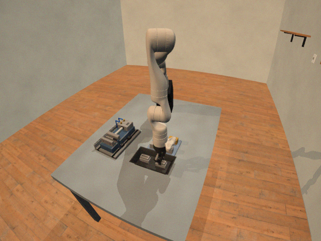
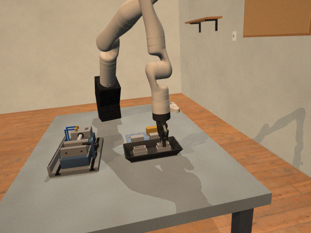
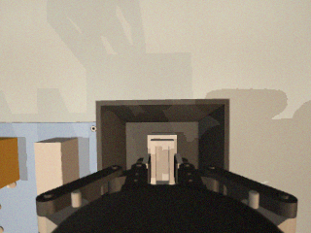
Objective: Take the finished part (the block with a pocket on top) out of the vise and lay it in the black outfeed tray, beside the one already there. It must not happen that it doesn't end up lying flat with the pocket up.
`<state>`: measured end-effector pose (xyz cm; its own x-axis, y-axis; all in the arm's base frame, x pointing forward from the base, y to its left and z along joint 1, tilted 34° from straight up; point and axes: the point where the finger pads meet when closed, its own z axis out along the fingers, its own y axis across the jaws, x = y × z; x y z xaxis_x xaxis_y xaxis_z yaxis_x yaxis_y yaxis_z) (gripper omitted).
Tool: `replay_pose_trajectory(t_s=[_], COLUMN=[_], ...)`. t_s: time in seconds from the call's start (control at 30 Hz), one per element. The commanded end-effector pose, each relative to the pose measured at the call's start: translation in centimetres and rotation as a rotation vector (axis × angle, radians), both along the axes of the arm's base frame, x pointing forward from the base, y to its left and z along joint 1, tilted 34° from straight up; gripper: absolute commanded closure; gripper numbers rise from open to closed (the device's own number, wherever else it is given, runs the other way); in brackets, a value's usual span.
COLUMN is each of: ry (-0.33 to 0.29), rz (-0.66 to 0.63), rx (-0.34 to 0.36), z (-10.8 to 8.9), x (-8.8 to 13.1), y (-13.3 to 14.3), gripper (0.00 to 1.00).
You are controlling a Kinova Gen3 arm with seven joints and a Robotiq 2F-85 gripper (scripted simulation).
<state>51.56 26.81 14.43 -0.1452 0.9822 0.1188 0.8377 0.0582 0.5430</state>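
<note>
My gripper (image 1: 159,159) (image 2: 164,143) (image 3: 162,162) is shut on the finished part (image 1: 163,164) (image 2: 164,148) (image 3: 161,156), a pale grey block with a pocket on top. It holds the part down inside the black outfeed tray (image 1: 136,157) (image 2: 151,156) (image 3: 111,131), in the tray's right half. Another grey pocketed block (image 1: 145,157) (image 2: 139,149) lies in the tray's left half, apart from the held one. The blue and grey vise (image 1: 116,137) (image 2: 76,151) stands to the left of the tray with nothing between its jaws.
A light blue plate (image 1: 177,145) (image 2: 129,138) (image 3: 19,204) behind the tray carries a yellow block (image 2: 151,129) (image 3: 8,162) and plain grey blocks (image 2: 137,137) (image 3: 57,162). The arm's black base (image 2: 108,98) stands at the table's back. The table edge (image 2: 226,204) is at the front right.
</note>
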Motion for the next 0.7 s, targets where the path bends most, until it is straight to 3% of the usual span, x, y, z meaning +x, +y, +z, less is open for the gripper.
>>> replay_pose_trajectory(t_s=[0.0,0.53,0.57,0.67], ry=[-0.001,-0.001,-0.001,-0.001], rz=[0.0,0.0,0.0,0.0], rx=[0.001,0.001,0.001,0.001], z=[0.09,0.09,0.09,0.09], x=[0.01,0.01,0.01,0.01], y=[0.02,0.02,0.02,0.02], gripper=[1.0,1.0,0.33,0.33])
